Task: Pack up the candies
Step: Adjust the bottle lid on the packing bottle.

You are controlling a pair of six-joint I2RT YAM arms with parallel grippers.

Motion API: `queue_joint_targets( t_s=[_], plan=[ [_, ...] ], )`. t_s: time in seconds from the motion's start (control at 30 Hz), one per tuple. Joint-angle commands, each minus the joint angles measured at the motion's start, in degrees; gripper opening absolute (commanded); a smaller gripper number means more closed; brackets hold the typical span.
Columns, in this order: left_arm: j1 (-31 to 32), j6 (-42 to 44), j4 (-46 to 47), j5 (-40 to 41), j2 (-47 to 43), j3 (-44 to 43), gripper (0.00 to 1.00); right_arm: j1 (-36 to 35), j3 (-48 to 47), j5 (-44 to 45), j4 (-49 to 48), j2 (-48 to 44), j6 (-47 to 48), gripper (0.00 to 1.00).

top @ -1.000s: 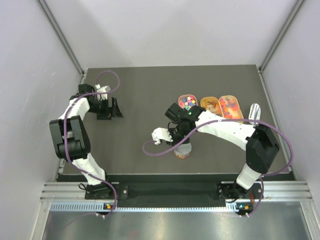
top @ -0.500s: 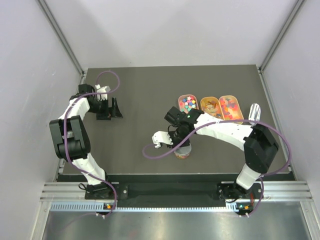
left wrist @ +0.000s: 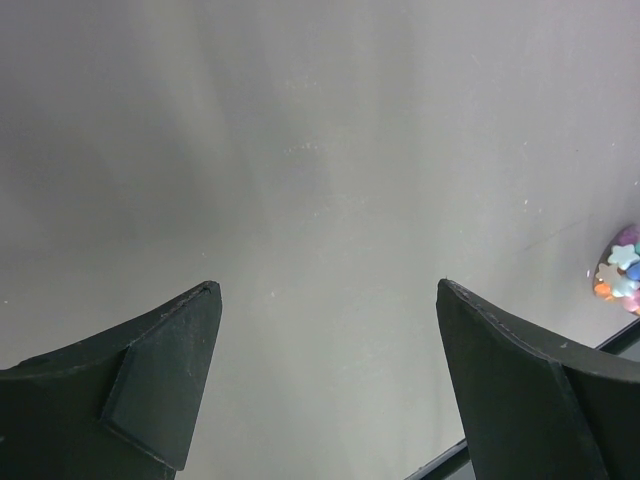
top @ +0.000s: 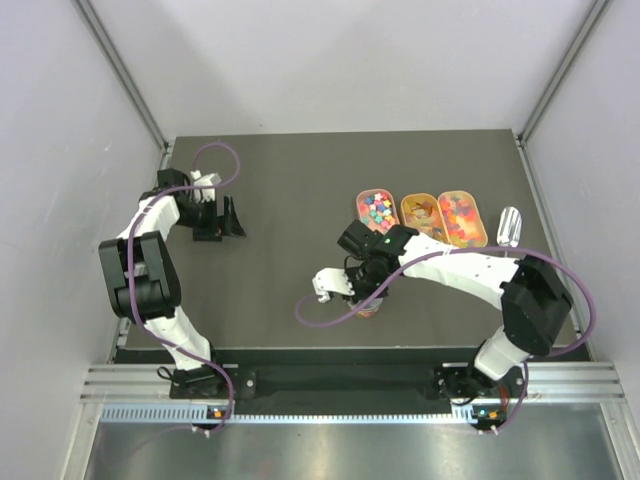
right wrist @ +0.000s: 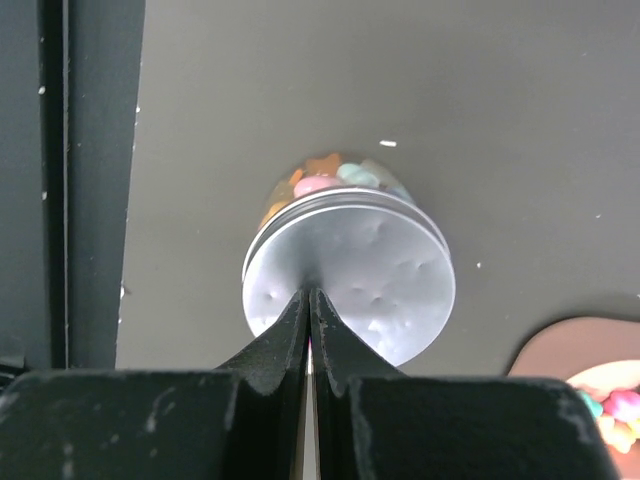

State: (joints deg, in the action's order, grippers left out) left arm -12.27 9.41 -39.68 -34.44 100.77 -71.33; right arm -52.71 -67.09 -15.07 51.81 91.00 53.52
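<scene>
Pressure straight down looked like what the step called for. The right claw (right wrist: 309, 292) was closed, its jaws pinched together with nothing between them. Its joined tips met the silver lid (right wrist: 350, 268) of the small clear jar (top: 368, 308), and in the wrist view they appeared to touch the lid on its near half rather than at its middle. To seat the lid well, I judged the push should be vertical and brought closer to the lid's centre, since a load near the rim could tip the jar or skid it along the bench (top: 290, 180). Keeping the jaws shut made sense, as they formed one blunt point. The lid's surface showed small dents, so a gentle press seemed wiser than a hard one.

Some candies (right wrist: 330, 175) sat inside the jar, showing through the clear wall just under the lid's far rim, so they lay directly beneath and slightly beyond the claw's tips. More candies (top: 376, 207) lay in the oval orange trays further back on the bench, near the jar but apart from it. The nearest tray (right wrist: 560, 350) edged into the lower right of the wrist view.

The left claw (left wrist: 328, 288) hung wide open over bare bench, holding nothing and well apart from the jar, so it could not steady it.
</scene>
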Motion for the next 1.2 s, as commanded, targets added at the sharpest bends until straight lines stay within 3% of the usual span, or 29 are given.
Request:
queue_joint_targets(
  t_s=[0.0,0.1,0.43,0.63,0.73,0.77,0.8,0.87,0.93,0.97,1.07,1.17],
  plan=[
    [0.1,1.6,-1.1,0.9,-3.3,0.6,0.93,0.1,1.6,0.1,-4.0,2.6,0.2,0.00],
    [0.4,1.7,-0.1,2.8,-5.4,1.5,0.98,0.2,-0.2,0.4,-2.4,1.2,-0.7,0.00],
    [1.5,3.4,0.0,3.7,-9.4,2.9,0.98,0.4,-0.9,1.6,0.7,-2.2,0.1,0.00],
    [7.3,10.4,-2.1,6.6,-14.6,6.1,0.98,0.0,4.2,-0.2,-5.0,1.5,-1.4,0.00],
    [11.7,13.1,-1.7,7.9,-20.3,8.1,0.98,0.2,1.2,1.7,-3.5,0.9,-1.6,0.00],
    [14.1,13.4,-1.3,7.8,-22.1,9.0,0.98,0.4,0.0,2.1,-2.9,0.1,-1.8,0.04],
    [14.7,13.4,1.0,7.0,-23.8,9.8,0.98,1.1,-1.4,2.1,-1.9,-2.0,-2.4,0.17],
    [15.4,11.1,4.2,3.3,-30.0,12.7,0.98,1.8,-5.2,1.9,0.7,-4.4,-2.6,0.55],
    [15.6,8.9,9.6,0.6,-35.7,15.2,0.98,2.9,-6.5,2.1,0.7,-9.3,-2.7,0.88],
    [15.9,5.9,11.2,-1.9,-37.5,17.6,0.98,3.2,-6.4,2.3,-0.7,-11.3,-2.9,0.99],
    [18.0,4.6,12.3,-5.5,-43.5,22.0,0.95,4.0,-3.6,3.8,-5.8,-20.0,-6.5,1.00],
    [22.0,10.0,12.1,-7.3,-47.9,26.8,0.96,4.5,1.4,4.3,-13.7,-28.2,-13.5,1.00]
  ],
)
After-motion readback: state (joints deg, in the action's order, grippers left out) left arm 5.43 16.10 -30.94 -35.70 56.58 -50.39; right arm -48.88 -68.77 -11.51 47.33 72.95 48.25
